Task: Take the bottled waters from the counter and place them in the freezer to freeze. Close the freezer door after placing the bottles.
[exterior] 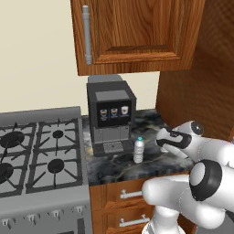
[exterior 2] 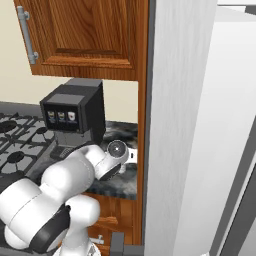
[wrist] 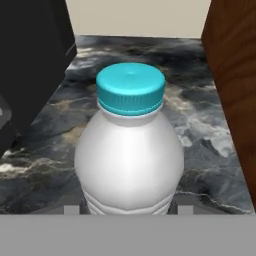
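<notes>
We have the tool (wrist: 128,209) straddling a bottled water (wrist: 129,155) near the counter (wrist: 200,130) right edge for lifting; grip contact unclear.

Even bright rendered light, soft shadows, sharp, no glare.

bottle (wrist: 129,160) base: cut off at hand view's lower edge
tool fingertips: barely visible beside bottle, grip unclear
</notes>
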You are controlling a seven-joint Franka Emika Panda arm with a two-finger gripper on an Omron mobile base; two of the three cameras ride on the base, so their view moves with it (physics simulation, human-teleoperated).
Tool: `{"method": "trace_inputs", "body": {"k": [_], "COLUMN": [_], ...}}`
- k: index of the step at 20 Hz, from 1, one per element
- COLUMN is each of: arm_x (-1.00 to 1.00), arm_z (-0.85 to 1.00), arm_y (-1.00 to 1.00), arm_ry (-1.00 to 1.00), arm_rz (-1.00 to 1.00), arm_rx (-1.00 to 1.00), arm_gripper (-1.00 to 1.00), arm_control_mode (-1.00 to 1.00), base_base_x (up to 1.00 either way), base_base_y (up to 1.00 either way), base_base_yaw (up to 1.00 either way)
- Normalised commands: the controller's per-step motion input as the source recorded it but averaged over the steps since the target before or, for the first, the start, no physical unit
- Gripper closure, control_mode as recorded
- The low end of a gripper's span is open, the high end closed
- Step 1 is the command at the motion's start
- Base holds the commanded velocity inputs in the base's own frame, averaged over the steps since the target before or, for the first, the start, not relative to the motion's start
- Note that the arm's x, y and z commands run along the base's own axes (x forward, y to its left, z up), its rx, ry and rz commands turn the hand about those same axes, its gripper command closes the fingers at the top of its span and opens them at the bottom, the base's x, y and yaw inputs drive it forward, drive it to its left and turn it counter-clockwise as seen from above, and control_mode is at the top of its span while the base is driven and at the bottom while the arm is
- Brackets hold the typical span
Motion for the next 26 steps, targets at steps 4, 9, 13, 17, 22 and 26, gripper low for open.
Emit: {"method": "trace_inputs", "body": {"k": [4, 9, 13, 17, 22, 26], "arm_x": [-0.35, -0.46, -0.46, -0.63, -0.86, -1.0], "arm_z": [0.46, 0.92, 0.96, 0.87, 0.72, 0.46], "arm_y": [0.13, 0.15, 0.29, 0.27, 0.13, 0.12], "arm_ry": [-0.21, -0.21, -0.02, 0.04, 0.15, 0.03], "arm_rz": [0.0, 0.0, 0.0, -0.01, -0.08, -0.09], "arm_rx": [0.0, 0.0, -0.01, 0.0, 0.03, 0.07], "arm_gripper": [1.0, 1.0, 1.0, 1.0, 1.0, 1.0], "arm_control_mode": [-1.0, -1.0, -1.0, -1.0, -1.0, -1.0], "base_base_x": [0.0, 0.0, 0.0, 0.0, 0.0, 0.0], "base_base_y": [0.0, 0.0, 0.0, 0.0, 0.0, 0.0], "base_base_yaw": [0.0, 0.0, 0.0, 0.0, 0.0, 0.0]}}
